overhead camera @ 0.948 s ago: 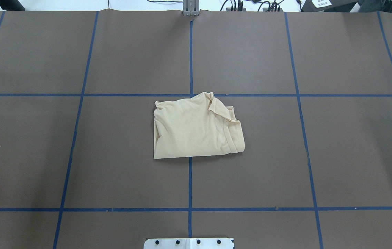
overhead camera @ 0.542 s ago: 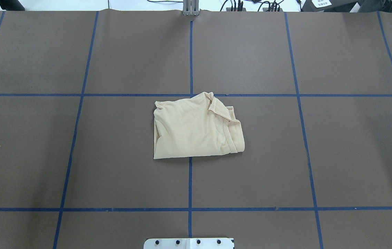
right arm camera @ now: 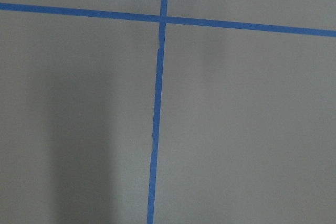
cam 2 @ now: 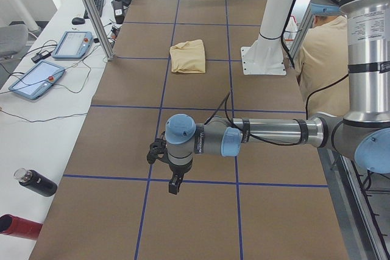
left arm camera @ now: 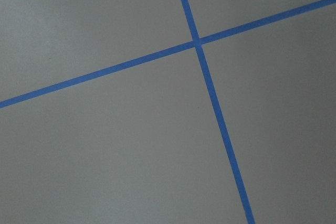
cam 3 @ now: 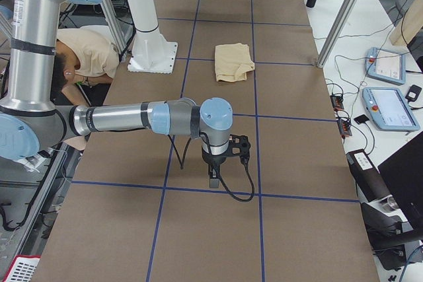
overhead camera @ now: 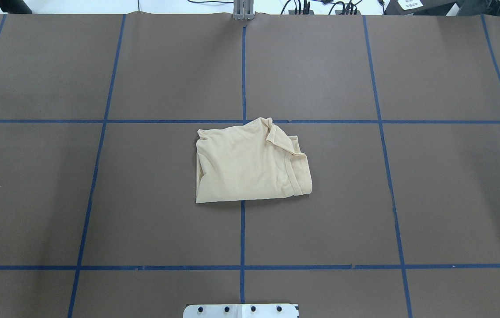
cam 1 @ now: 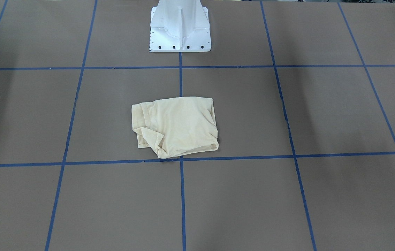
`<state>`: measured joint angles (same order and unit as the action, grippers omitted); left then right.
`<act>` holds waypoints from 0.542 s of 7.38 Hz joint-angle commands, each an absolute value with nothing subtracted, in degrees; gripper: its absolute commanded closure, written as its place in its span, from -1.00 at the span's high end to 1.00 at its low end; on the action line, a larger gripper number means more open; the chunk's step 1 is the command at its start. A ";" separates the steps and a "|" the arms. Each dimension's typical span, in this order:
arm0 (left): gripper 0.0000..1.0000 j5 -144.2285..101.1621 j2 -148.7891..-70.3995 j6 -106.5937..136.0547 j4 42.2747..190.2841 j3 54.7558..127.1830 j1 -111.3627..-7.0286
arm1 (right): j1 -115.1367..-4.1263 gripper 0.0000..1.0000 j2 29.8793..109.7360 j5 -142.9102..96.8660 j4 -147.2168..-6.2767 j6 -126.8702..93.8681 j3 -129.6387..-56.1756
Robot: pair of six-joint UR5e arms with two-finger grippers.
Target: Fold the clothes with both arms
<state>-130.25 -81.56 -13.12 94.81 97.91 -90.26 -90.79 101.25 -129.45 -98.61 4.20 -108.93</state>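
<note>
1 T-shirt (overhead camera: 250, 163) lying folded mid-desk (overhead camera: 144, 198). Left end effector (cam 2: 175, 184) and right end effector (cam 3: 213, 180), 2 total, pointing down over desk, well apart from T-shirt; released or clenched, cannot tell.

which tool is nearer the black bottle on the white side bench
Left. The left tool hangs over the brown table near the black cylindrical bottle; right tool hangs over its opposite end.
</note>
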 commanded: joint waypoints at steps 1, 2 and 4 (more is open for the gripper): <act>1.00 -130.34 -81.56 -13.18 94.75 97.47 -90.26 | -90.79 1.00 101.16 -129.38 -98.61 4.13 -108.98; 1.00 -130.25 -81.56 -13.18 94.75 97.38 -90.26 | -90.79 1.00 101.16 -129.46 -98.61 4.13 -108.98; 1.00 -130.25 -81.48 -13.10 94.66 97.29 -90.26 | -90.79 1.00 100.99 -129.73 -98.61 4.13 -108.98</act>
